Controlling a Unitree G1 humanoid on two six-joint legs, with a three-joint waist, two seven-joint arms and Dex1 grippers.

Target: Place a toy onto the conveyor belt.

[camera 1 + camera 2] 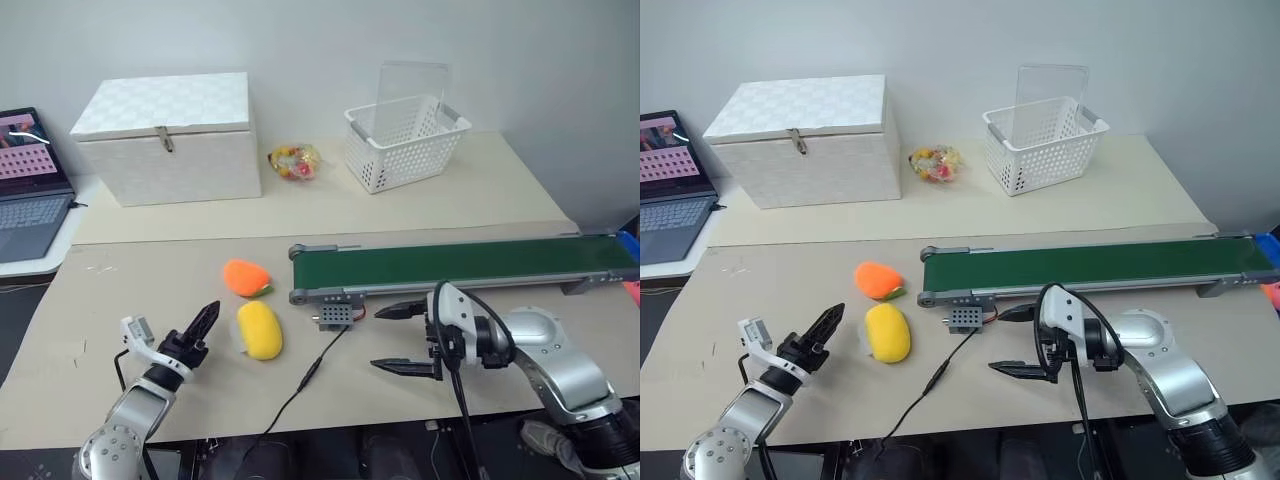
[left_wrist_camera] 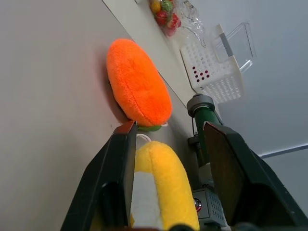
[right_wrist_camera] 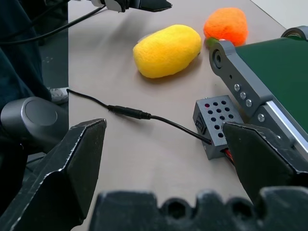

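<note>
the yellow plush toy (image 1: pixel 260 329) lies on the beige tabletop (image 1: pixel 480 205) near its front edge, left of the middle, not yet on the conveyor belt (image 1: pixel 470 263). the orange plush toy (image 1: pixel 246 277) sits just behind it, toward the back of the table, the two close together. the dark green belt runs along the right half of the table toward the right edge, its grey motor box (image 1: pixel 335 313) hanging at its left end with a black cable (image 1: pixel 305 380) trailing to the front edge.

the left gripper (image 1: pixel 205 322) is low over the table just left of the yellow toy, its fingers apart and holding nothing; in the left wrist view the toy shows between the two fingers (image 2: pixel 120 178). the right gripper (image 1: pixel 398 338) hovers in front of the belt's left end, fingers spread wide and empty, pointing toward the toys.

along the back edge stand a white latched box (image 1: pixel 168 135), a bag of sweets (image 1: pixel 294 160) and a white plastic basket (image 1: pixel 405 139). a laptop (image 1: pixel 28 185) sits off the left edge.
</note>
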